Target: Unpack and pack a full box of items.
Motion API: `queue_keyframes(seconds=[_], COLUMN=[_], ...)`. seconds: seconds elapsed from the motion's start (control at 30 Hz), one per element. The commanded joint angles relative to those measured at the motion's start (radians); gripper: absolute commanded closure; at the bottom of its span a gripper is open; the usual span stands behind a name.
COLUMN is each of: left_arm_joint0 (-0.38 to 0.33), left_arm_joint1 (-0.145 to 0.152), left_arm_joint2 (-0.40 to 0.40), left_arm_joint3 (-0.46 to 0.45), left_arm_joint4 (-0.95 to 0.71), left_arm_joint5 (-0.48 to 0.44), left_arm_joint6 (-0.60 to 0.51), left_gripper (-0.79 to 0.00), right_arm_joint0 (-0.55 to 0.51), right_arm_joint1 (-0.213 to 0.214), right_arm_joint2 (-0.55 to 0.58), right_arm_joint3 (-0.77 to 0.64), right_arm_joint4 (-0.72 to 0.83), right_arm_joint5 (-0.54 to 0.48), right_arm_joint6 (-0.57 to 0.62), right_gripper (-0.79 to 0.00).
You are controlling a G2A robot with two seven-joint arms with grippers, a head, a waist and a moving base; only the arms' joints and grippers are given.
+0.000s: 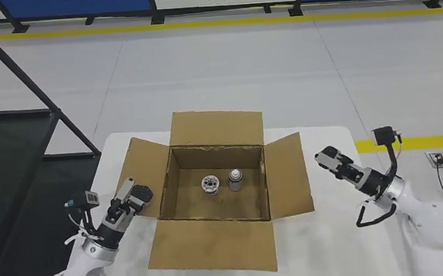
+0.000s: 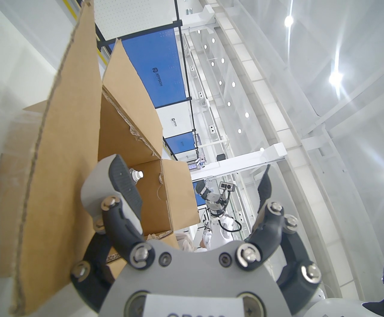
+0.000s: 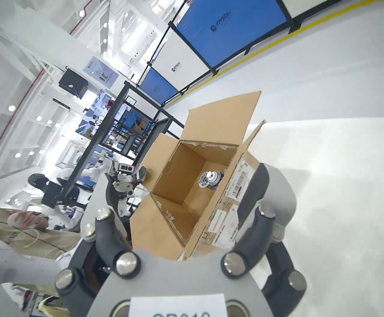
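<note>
- Standing in the middle of the white table (image 1: 329,246), the cardboard box (image 1: 216,128) is lying open, with all four flaps folded outward.
- Two items are standing upright on the box floor near its middle: a round white-capped container (image 1: 209,184) and, just beside it, a small bottle (image 1: 235,179). The two are sitting close together, but whether they are touching cannot be told.
- The left gripper (image 1: 137,194) is hovering at the outer edge of the left flap (image 1: 143,170). Whether it is touching the cardboard cannot be told. Its fingers (image 2: 124,180) are spreading wide apart and are gripping nothing. In the left wrist view the flap is rising close beside one ribbed pad.
- The right gripper (image 1: 327,158) is hanging over the table just beyond the right flap (image 1: 288,176), clearly apart from it. Its fingers (image 3: 264,186) are also gaping wide and are carrying nothing.
- Both grippers are pointing inward toward the box from opposite sides, each staying outside its walls.
</note>
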Motion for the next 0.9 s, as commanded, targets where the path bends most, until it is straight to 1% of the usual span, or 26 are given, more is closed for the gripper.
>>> queue_keyframes(seconds=[0.0,0.2,0.4,0.7,0.87], left_arm_joint0=[-0.005,-0.018,-0.017,0.008,0.021], left_arm_joint1=[0.000,0.000,0.000,0.003,0.004], left_arm_joint2=[0.001,0.004,-0.008,-0.084,-0.132], left_arm_joint3=[0.001,0.002,0.006,-0.002,-0.004], left_arm_joint4=[0.002,0.010,0.004,-0.025,-0.054], left_arm_joint5=[0.004,0.013,0.007,-0.019,-0.029], left_arm_joint6=[-0.003,-0.007,0.008,0.047,0.086], left_gripper=[-0.785,-0.785,-0.785,-0.785,-0.785], right_arm_joint0=[0.019,0.089,0.147,0.222,0.267], right_arm_joint1=[0.005,0.016,0.022,0.028,0.028], right_arm_joint2=[-0.010,-0.082,-0.136,-0.232,-0.296], right_arm_joint3=[0.039,0.109,0.137,0.126,0.141], right_arm_joint4=[0.026,0.059,0.100,0.111,0.102], right_arm_joint5=[0.002,0.001,-0.012,-0.020,-0.015], right_arm_joint6=[0.047,0.153,0.180,0.201,0.196], right_gripper=[-0.785,-0.785,-0.785,-0.785,-0.785])
